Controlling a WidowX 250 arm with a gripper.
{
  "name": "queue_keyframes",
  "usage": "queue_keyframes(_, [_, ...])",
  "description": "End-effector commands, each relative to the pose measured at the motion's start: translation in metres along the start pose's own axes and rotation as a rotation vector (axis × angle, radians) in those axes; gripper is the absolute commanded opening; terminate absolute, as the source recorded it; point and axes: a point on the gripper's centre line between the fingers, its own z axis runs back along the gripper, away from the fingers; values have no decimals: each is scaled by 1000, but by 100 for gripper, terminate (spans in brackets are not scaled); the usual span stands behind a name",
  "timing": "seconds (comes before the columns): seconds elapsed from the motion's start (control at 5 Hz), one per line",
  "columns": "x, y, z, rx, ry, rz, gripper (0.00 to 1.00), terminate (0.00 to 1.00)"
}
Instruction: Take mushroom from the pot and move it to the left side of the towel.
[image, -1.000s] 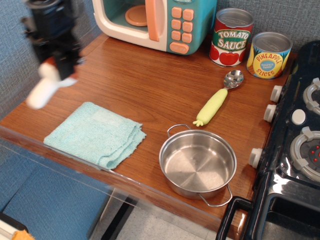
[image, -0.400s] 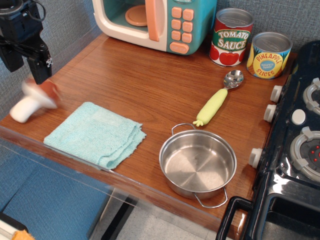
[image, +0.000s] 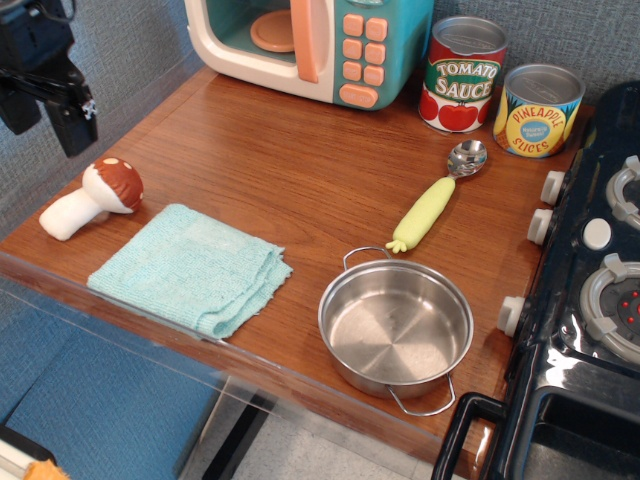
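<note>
Even bright diffuse light, soft short shadows. Frame sharp, no motion blur. Specular glare on pot (image: 396, 328) interior, spoon bowl (image: 467, 157), stove front (image: 590, 300). Mild sheen on wood surface (image: 280, 170).

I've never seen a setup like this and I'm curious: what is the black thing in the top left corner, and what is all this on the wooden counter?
The black thing is a robot arm's gripper, seen by one camera looking down at a toy kitchen counter. Its fingers are apart and hold nothing. Just below it a plush mushroom lies on its side, left of a folded aqua towel. Nearer the stove sits an empty steel pot, with a yellow-handled spoon behind it. At the back stand a toy microwave and two cans.
</note>
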Motion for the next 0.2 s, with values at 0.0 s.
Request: queue_keyframes(0.0, [-9,5,31,48,-56,5,100,100])
